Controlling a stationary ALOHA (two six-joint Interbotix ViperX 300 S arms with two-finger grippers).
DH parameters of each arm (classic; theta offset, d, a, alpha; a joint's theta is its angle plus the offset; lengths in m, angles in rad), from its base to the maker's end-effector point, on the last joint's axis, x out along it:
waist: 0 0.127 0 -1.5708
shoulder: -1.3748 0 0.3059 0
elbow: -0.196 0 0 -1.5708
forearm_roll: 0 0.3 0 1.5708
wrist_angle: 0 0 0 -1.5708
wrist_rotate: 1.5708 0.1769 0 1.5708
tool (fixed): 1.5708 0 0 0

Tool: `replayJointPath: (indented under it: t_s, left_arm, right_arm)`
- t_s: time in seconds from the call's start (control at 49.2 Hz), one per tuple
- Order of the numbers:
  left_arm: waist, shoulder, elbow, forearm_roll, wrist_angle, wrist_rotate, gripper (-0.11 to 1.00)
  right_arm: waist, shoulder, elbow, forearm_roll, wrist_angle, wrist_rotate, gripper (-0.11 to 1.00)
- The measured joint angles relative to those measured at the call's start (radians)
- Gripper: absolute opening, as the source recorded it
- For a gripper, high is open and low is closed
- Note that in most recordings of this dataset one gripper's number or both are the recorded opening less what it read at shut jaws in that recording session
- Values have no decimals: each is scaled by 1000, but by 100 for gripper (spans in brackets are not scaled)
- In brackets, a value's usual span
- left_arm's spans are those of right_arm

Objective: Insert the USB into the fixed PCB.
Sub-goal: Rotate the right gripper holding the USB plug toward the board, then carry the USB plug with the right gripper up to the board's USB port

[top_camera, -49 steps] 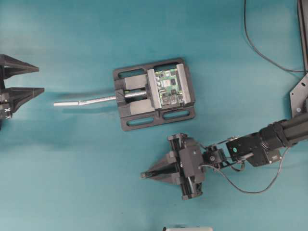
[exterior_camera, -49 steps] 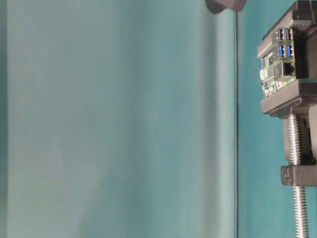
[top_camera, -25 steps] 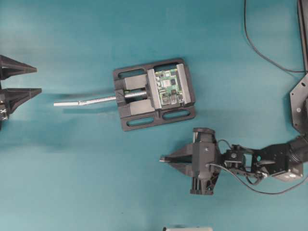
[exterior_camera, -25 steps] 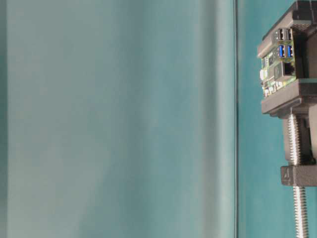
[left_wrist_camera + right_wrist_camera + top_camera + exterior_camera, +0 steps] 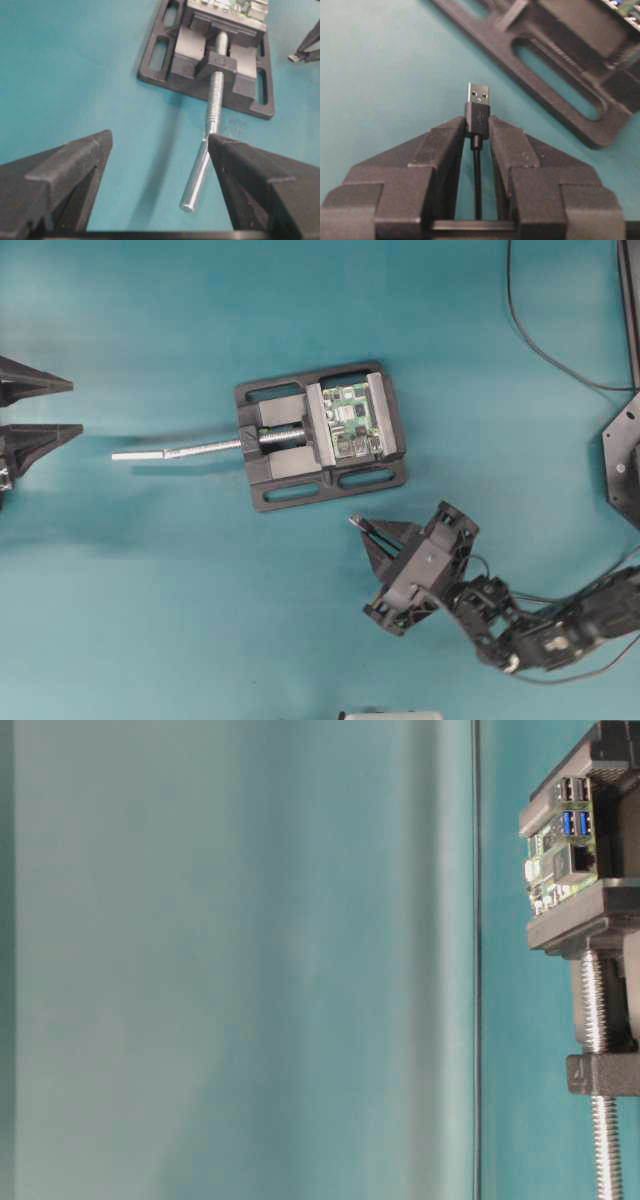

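Right gripper (image 5: 372,530): clamped on the USB (image 5: 477,112), metal tip poking out; it has swung from pointing left to pointing up-left at the vise (image 5: 320,435), lining up for insertion.
Vise: holds the PCB (image 5: 354,420) between its jaws, ports unoccupied.
Left gripper (image 5: 25,410): far left, fully spread, holding nothing.

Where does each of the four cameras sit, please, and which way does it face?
Overhead: above the table, looking straight down on the vise holding the PCB; left claw at the left edge, right claw holding the USB.
Table-level: low, turned sideways, facing the PCB's ports; no robot shows.
Left wrist: behind the open left claw, facing the vise's screw.
Right wrist: behind the right claw, facing the USB and vise.
Shared: all show the vise.
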Motion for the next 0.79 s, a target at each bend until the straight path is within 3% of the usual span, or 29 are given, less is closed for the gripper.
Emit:
replayJointPath:
  t_s: [0.142, 0.285, 0.386, 0.508, 0.651, 0.793]
  left_arm:
    - [0, 0, 2, 0, 0, -2, 93]
    - [0, 0, 2, 0, 2, -2, 93]
    - [0, 0, 0, 0, 0, -2, 93]
    - [0, 0, 0, 0, 0, -2, 93]
    - [0, -2, 2, 0, 2, -2, 93]
    - [0, 0, 2, 0, 2, -2, 93]
  right_arm:
    - [6, 63, -110, 152, -172, -63, 21]
    - [6, 114, -190, 236, -302, -63, 21]
    - [5, 138, -229, 270, -351, -48, 21]
    - [6, 153, -250, 307, -410, 20, 21]
    - [5, 163, -253, 318, -456, 126, 21]
    - [5, 178, -262, 318, -466, 146, 21]
